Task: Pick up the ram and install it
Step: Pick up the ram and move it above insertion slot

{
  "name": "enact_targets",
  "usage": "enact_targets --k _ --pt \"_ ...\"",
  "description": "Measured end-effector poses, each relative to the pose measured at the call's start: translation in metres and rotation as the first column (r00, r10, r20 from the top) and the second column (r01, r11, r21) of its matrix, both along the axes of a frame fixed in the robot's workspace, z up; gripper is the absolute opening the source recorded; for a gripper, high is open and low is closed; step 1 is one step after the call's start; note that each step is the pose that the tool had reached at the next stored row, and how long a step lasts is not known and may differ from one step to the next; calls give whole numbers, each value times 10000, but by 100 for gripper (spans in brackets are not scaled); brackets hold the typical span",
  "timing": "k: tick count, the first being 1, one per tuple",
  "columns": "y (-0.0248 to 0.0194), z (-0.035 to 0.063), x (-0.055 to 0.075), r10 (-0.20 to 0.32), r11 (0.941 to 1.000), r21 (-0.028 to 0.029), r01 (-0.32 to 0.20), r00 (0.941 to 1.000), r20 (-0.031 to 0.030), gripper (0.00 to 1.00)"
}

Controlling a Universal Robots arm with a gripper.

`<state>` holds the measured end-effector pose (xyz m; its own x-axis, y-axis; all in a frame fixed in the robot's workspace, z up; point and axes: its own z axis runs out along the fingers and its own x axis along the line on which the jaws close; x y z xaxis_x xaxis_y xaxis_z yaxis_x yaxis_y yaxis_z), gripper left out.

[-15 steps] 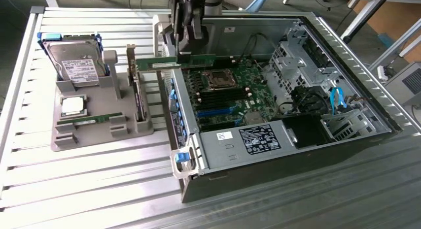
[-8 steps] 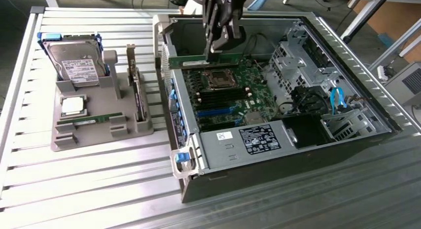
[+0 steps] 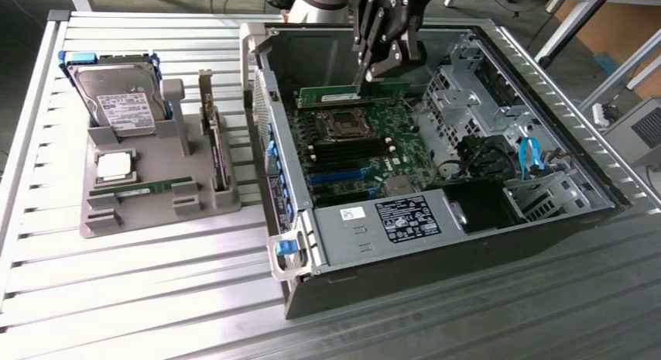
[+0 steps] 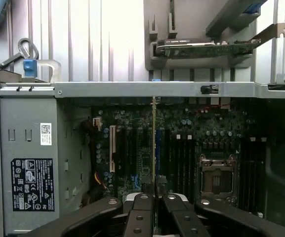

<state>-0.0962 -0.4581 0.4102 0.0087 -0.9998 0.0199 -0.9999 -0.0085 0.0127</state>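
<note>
One ram stick [image 3: 330, 94] is held in the hand [image 3: 370, 81], which is closed on the stick's upper edge. In the exterior view I see the stick level, with its long side horizontal, inside the open computer case [image 3: 271, 128]. It is over the far part of the motherboard [image 3: 351, 155], just beyond the processor socket [image 3: 343, 124]. I cannot tell if its lower edge touches the board.

In the wrist view the ram stick [image 4: 153, 138] shows edge-on as a thin line that runs away from the hand [image 4: 153, 190], above the motherboard [image 4: 182, 133] and its dark long slots. The processor socket [image 4: 217, 175] is beside it, a little apart.

On the counter [image 3: 155, 298], at the exterior view's left of the case, stands a gray holder [image 3: 155, 209]. It carries a second green stick [image 3: 139, 188] standing on its long edge, a hard drive [image 3: 119, 101] leaning upright, and an expansion card [image 3: 217, 147] on its edge.
</note>
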Motion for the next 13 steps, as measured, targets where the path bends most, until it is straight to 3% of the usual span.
enact_targets --k 13 --pt "0 0 645 0 10000 0 0 10000 -2 13"
